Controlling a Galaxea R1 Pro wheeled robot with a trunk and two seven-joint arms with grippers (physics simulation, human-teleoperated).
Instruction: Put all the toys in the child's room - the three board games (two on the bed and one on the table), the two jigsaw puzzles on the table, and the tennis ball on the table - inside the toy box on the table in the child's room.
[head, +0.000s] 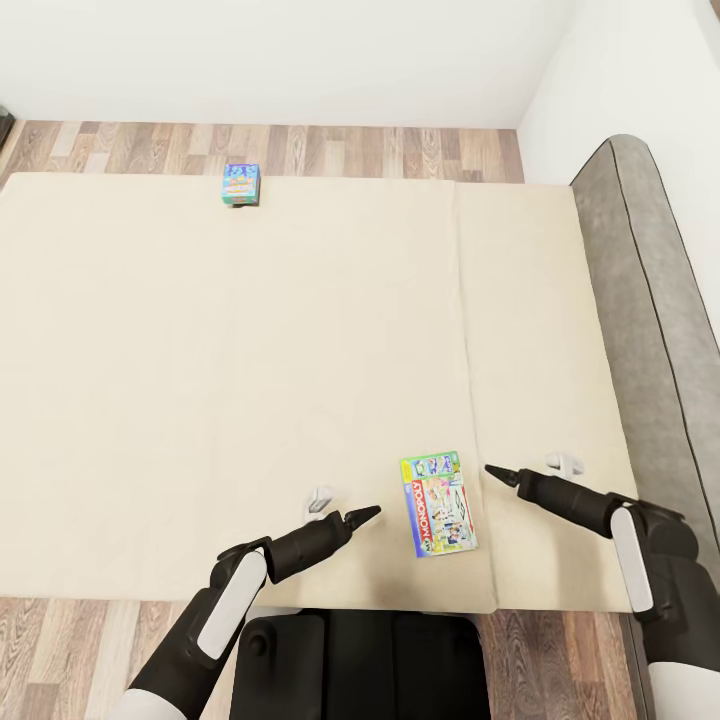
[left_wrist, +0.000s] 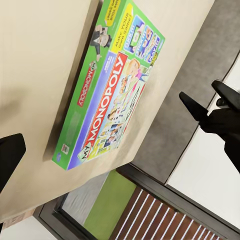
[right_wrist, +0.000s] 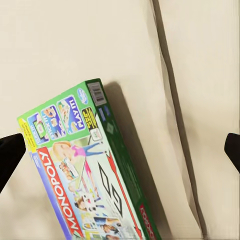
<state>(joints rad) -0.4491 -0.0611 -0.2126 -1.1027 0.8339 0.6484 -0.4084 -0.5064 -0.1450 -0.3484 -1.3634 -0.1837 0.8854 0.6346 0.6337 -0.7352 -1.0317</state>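
1. The green, white and red flat Monopoly game box (head: 438, 503) lies flat on the wide cream mattress of the bed (head: 200, 380), near the edge closest to the robot and just beside the seam that splits the mattress into two sections. It is untouched.

2. The left gripper (head: 368, 515) hovers low over the mattress on one side of this box, its dark tips pointing at the box's long edge; whether its fingers are spread or closed cannot be told from the head view, but its own wrist view shows a dark finger at each side of the frame, so they stand wide apart.

3. The right gripper (head: 497, 473) sits on the other side of the box, across the seam, also aimed at it. In the right wrist view a dark fingertip shows at each side of the frame with the box and mattress between them, so its fingers stand wide apart and hold nothing.

4. The smaller blue flat game box (head: 241, 185) rests far off at the opposite edge of the mattress, well apart from both arms.

5. The grey padded headboard (head: 650, 300) runs along the bed's right side, and striped wooden flooring (head: 330, 150) shows beyond the far edge.

6. Judged from this, the task is at an early stage: both bed games are still to be picked up (the two arms look set to squeeze the Monopoly box from either side), and nothing here shows any toy stowed.
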